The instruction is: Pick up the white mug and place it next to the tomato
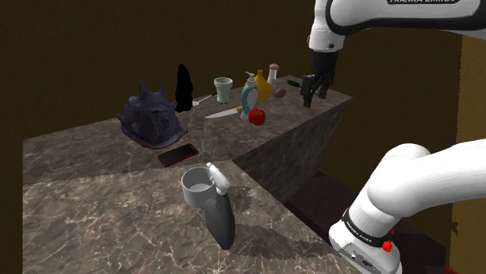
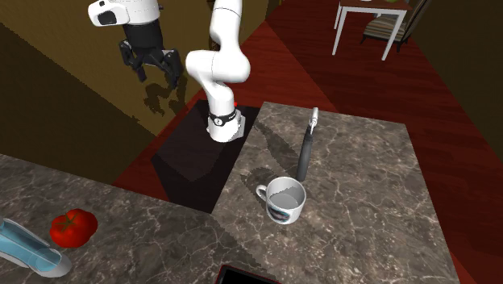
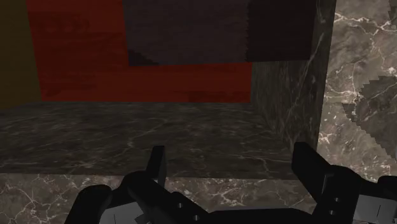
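The tool hangs in free air over the floor; a brush lies just beside the mug; a blue bottle flanks the tomato.

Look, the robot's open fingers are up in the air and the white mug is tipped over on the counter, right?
Not quite. The mug is not tipped over: it stands upright on the counter with its mouth up, as the second exterior view shows. The rest is right: the fingers are open, up in the air.
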